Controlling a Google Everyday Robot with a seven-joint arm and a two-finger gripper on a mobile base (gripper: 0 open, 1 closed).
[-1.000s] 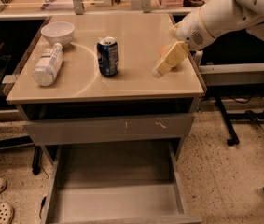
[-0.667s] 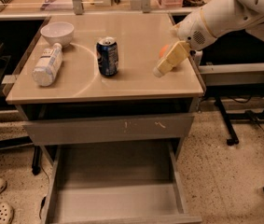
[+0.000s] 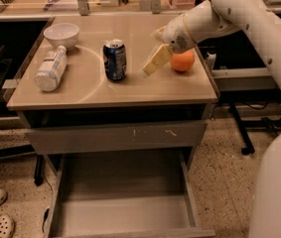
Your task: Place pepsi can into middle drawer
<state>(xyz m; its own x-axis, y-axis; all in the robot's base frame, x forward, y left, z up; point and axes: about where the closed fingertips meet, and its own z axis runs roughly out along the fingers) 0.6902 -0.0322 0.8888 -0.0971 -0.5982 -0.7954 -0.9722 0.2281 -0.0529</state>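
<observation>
White bowl [image 3: 61,33], bottle [image 3: 50,69], orange [image 3: 182,61] on table [image 3: 130,90]

Pepsi can [image 3: 114,59] upright, gripper [image 3: 150,68] near; middle drawer [image 3: 125,209] pulled open.

Small dark blue pepsi can [image 3: 114,59]: silver top, pale label marks. Cream gripper [image 3: 148,71] on white arm [image 3: 239,14], above the tan tabletop [image 3: 130,89] between can and round orange fruit [image 3: 182,61]. Plain grey metal middle drawer [image 3: 125,214]. Grey drawer front [image 3: 95,138]: pale scratches.

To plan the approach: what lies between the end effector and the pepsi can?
Only bare tabletop, in the camera view; the end effector hangs beside the pepsi can.
</observation>
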